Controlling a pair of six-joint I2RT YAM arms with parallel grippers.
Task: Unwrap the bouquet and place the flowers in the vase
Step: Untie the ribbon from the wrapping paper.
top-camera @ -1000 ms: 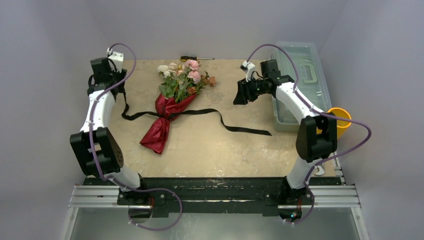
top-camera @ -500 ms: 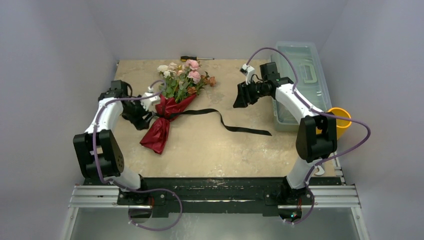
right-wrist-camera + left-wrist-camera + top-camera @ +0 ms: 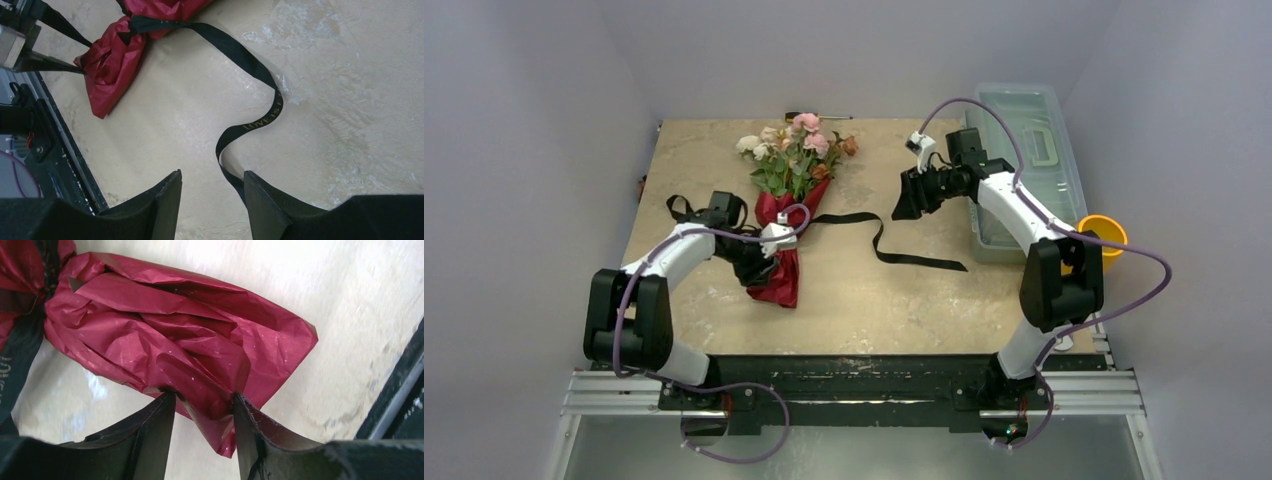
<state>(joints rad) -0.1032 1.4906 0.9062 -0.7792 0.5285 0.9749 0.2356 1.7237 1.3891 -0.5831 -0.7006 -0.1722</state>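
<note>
Bouquet: cream and pink roses wrapped in crinkled dark maroon paper (image 3: pixel 788 205), laid flat well left of the tall yellow-orange cylinder vase (image 3: pixel 1106 232).
Left gripper (image 3: pixel 202 397): closed partway on a fold at the paper's tail end.
Right gripper (image 3: pixel 212 176): held half open and empty, between bouquet and vase, above the black ribbon (image 3: pixel 260 70).
Handling: the paper is judged light, soft and easily torn. The flowers (image 3: pixel 796 150) are best taken below the blooms.

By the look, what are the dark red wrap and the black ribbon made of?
Paper wrap: looks like thin crinkled paper, possibly a coated or film-like sheet. It has a slight gloss, holds sharp creases and shows small glints.
Ribbon: seems to be woven satin-type fabric with a soft sheen. It lies flat, curves limply and carries gold printed lettering.
</note>
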